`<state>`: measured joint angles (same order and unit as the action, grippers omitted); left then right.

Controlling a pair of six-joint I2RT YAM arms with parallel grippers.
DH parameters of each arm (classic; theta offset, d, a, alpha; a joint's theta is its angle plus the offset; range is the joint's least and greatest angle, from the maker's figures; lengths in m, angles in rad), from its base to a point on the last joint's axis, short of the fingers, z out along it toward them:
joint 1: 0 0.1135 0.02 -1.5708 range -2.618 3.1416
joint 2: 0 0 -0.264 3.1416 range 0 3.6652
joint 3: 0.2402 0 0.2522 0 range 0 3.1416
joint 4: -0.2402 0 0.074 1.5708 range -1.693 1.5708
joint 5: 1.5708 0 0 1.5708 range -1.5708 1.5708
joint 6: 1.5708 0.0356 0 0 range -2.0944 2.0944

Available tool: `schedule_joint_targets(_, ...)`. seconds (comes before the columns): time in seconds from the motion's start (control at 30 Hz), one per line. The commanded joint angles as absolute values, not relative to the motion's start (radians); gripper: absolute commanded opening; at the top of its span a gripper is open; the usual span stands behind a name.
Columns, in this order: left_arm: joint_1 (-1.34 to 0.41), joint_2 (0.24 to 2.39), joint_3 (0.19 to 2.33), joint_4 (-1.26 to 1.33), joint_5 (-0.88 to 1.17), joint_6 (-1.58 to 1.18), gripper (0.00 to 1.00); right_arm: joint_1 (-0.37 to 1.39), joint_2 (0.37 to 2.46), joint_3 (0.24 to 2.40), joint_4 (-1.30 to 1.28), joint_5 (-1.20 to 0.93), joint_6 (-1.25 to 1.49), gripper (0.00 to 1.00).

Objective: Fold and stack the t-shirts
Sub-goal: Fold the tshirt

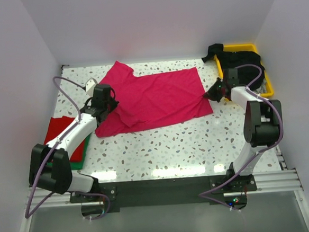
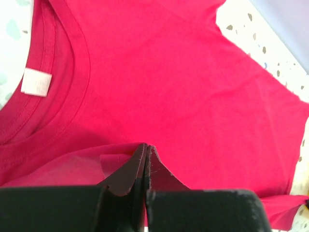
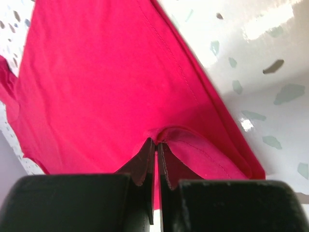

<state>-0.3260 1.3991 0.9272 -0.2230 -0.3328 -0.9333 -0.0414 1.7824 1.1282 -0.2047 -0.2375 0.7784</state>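
Observation:
A magenta-pink t-shirt [image 1: 153,97] lies spread across the middle of the table, collar to the left. My left gripper [image 1: 104,104] is shut on the cloth at the shirt's left side, below the collar [image 2: 53,87]; its jaws [image 2: 146,147] pinch a raised fold. My right gripper [image 1: 214,94] is shut on the shirt's right hem edge; the hem [image 3: 193,145] bunches up between its jaws [image 3: 157,141]. A red shirt [image 1: 57,131] lies folded on a green one [image 1: 79,159] at the left edge, partly under my left arm. Black shirts [image 1: 239,62] fill the tray.
A yellow plastic tray [image 1: 269,89] stands at the back right corner, behind my right arm. White walls close in the table on the left, back and right. The speckled tabletop [image 1: 172,144] shows in front of the magenta-pink shirt.

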Motion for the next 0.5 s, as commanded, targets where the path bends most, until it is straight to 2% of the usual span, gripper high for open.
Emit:
schedule_joint_targets(0.0, -0.290, 1.428, 0.991, -0.158, -0.299, -0.957, 0.00, -0.046, 1.799, 1.181, -0.153, -0.247, 0.796, 0.00)
schedule_joint_targets(0.47, -0.238, 1.463, 1.085, -0.207, -0.295, -0.956, 0.00, -0.048, 1.793, 1.154, -0.158, -0.189, 0.753, 0.00)
